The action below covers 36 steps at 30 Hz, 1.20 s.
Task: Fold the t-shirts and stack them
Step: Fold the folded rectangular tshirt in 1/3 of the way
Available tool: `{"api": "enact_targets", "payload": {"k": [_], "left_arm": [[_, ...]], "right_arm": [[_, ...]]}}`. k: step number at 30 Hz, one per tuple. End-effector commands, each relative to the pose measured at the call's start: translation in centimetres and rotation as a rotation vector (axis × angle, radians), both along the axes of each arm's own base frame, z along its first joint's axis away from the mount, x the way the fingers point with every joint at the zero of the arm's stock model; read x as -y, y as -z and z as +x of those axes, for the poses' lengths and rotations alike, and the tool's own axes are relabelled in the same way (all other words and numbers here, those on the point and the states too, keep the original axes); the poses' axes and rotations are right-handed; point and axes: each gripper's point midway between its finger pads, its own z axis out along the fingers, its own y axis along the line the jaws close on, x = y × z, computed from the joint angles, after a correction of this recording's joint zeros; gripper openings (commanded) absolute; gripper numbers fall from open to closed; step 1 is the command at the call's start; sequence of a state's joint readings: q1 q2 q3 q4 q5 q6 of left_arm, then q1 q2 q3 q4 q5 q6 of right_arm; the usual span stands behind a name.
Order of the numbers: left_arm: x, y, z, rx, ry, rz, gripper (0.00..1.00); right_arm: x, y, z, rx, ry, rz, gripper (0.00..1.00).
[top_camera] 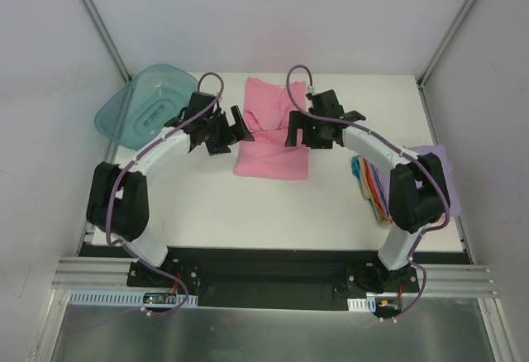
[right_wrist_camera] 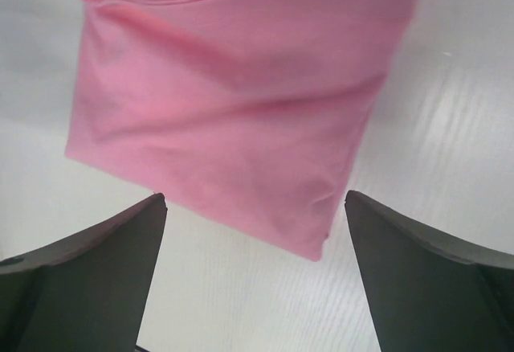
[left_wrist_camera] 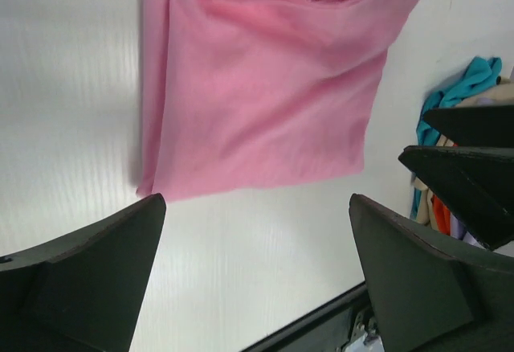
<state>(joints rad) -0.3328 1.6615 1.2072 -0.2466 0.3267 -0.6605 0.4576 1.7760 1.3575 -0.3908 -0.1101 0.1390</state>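
White desk (top_camera: 248, 213) inside pale walls (top_camera: 50, 48).
Pink tee (top_camera: 273, 143) lies centre-far between left gripper (left_wrist_camera: 255, 199) and right gripper (right_wrist_camera: 255, 198), both spread, empty; stack (top_camera: 370, 182) at right edge, tub (top_camera: 149, 110) far-left corner.

Left tool (top_camera: 231, 133) and right tool (top_camera: 294, 130) gape wide.

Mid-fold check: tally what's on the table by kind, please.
Pink t-shirt: 1
Stack of folded t-shirts: 1 (shirt count inside unclear)
Teal plastic tub: 1
Total: 3
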Motion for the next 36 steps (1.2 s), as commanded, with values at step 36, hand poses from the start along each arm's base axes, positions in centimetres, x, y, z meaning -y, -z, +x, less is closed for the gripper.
{"api": "enact_targets", "payload": {"k": [36], "left_arm": [[-6.1, 2.4, -7.0, 0.008, -0.181, 0.127, 0.99]], "right_arm": [[-15.1, -8.5, 5.7, 0.34, -0.36, 0.218, 0.97]]}}
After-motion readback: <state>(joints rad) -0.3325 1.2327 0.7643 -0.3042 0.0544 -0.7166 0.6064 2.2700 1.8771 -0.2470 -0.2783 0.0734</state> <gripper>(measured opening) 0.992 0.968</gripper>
